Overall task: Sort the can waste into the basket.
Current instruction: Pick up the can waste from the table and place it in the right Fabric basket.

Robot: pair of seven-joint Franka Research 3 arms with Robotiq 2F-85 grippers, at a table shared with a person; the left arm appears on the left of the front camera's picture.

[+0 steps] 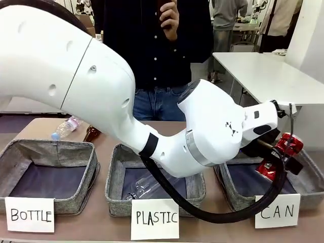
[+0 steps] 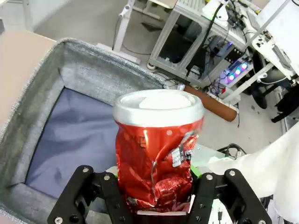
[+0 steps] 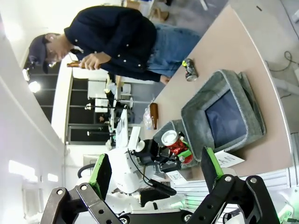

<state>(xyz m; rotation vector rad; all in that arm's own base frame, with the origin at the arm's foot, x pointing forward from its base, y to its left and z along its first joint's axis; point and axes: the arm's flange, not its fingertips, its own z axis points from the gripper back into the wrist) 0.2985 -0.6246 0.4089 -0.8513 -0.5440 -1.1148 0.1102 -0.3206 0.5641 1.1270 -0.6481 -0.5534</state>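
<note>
crushed red can (image 2: 156, 154) upright over grey basket (image 2: 84, 74), dark can (image 3: 189, 70) lying apart.

The tan tabletop (image 1: 40, 129) carries three grey fabric bins in a row near its front edge: the BOTTLE basket (image 1: 71, 202), the PLASTIC basket (image 1: 114, 174) and the CAN basket (image 1: 229, 188). Behind the BOTTLE basket lie a clear plastic bottle (image 1: 66, 127) and a brown glass bottle (image 1: 91, 134). A small dark drink can (image 3: 189, 70) rests on the bare top on the far side of the CAN basket, apart from it.
</note>
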